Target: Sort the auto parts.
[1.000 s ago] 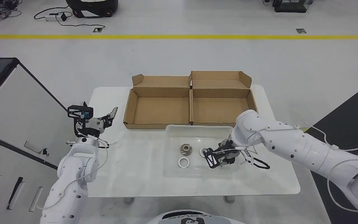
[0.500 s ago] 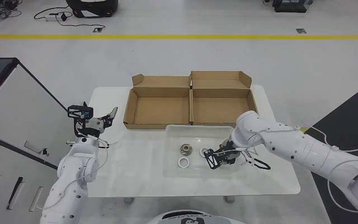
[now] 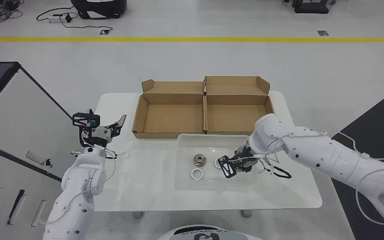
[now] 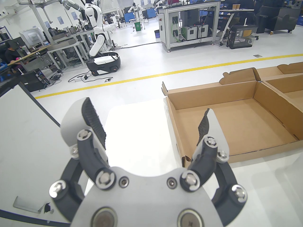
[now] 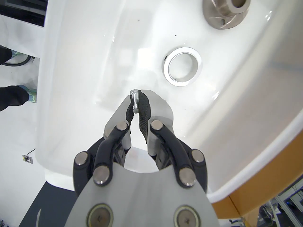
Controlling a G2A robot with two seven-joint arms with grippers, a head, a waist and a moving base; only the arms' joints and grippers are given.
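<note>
The right gripper (image 5: 137, 100) (image 3: 225, 168) hangs low inside the shallow white tray (image 3: 210, 144) (image 5: 94, 48), its pads pressed together on a small bolt (image 5: 135, 102). The bolt's threaded shank is pinched between them and its head pokes out past the tips. From where I stand I cannot tell whether the bolt touches the tray floor. The tray sits on the white table (image 3: 150, 180), closer to the near edge and a bit right of the middle, its far rim just beside the two cardboard boxes. Those boxes stand side by side along the table's far edge, lids folded back, the left box (image 3: 171, 117) (image 4: 236, 124) touching the right box (image 3: 237, 114) (image 4: 291, 90). Loose in the tray lie more parts. A dull metal flanged hub (image 3: 199, 159) (image 5: 227, 2) rests on its flange with its bore facing up, toward the tray's left end. A pale ring (image 3: 197, 174) lies just beside it on the near side, and a shiny ring (image 5: 182, 66) lies flat near the gripper's tips, apart from the bolt. Over by the table's left edge, towards the far-left corner, the left gripper (image 4: 147, 106) (image 3: 114, 127) hovers with its fingers spread wide and nothing between them, pointing towards the table's far edge.
</note>
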